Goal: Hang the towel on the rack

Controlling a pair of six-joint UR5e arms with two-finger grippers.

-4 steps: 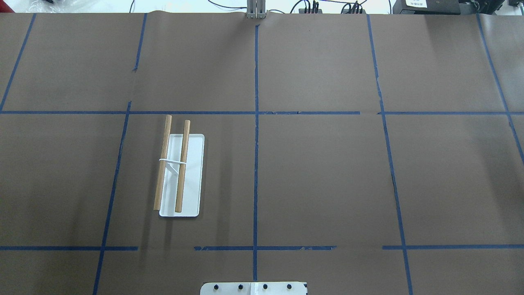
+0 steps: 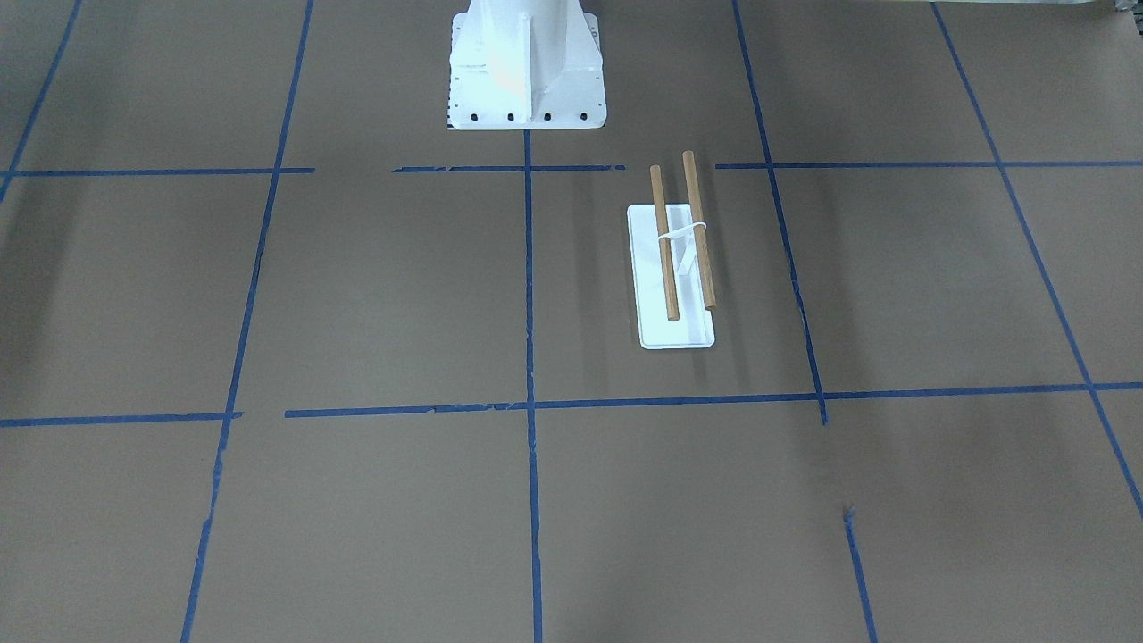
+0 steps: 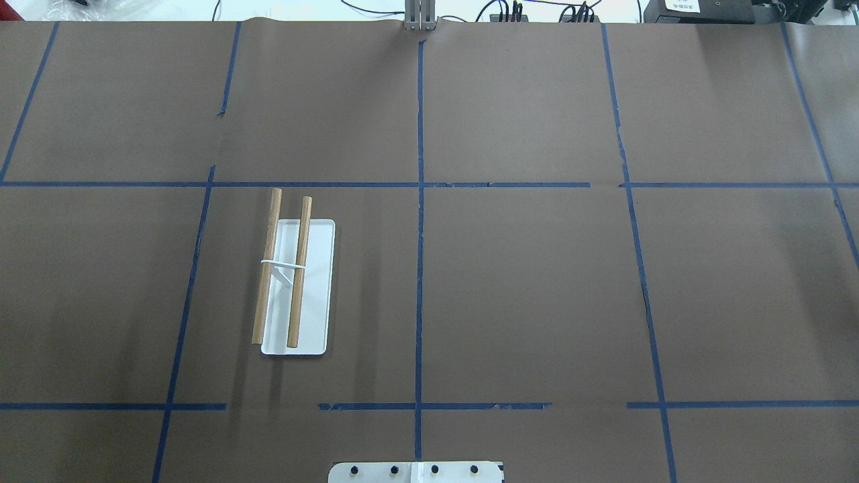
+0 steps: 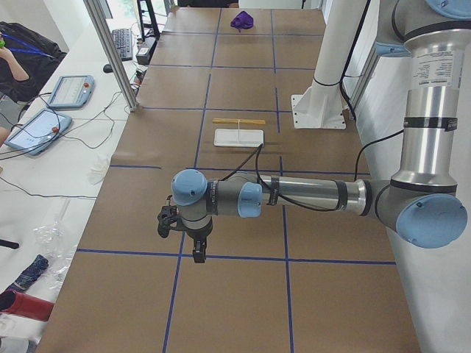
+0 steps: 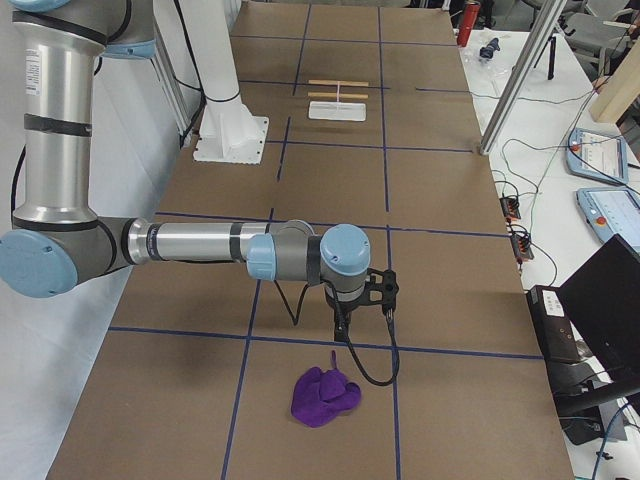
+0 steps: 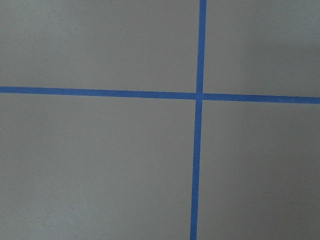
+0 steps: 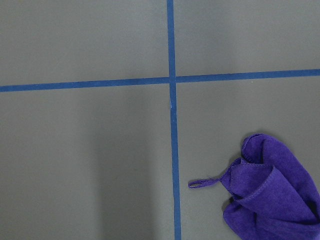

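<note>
Nothing moved at the rack (image 3: 315, 268); purple towel (image 7: 272, 200) lies crumpled, apparently with a loop; jaws' state cannot be told.

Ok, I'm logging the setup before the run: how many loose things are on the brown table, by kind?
Crumpled purple cloth towel: 1
White-based rack with two wooden dowel rods: 1
Total: 2

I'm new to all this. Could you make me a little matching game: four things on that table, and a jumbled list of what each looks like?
Things:
1 towel
2 rack
3 tape lines
4 robot pedestal

Looks:
A blue, forming a grid
B purple, crumpled in a heap
C tall and white, with a bolted foot
D two bare wooden rods over a flat white base

Pairs: 1-B, 2-D, 3-A, 4-C
</note>
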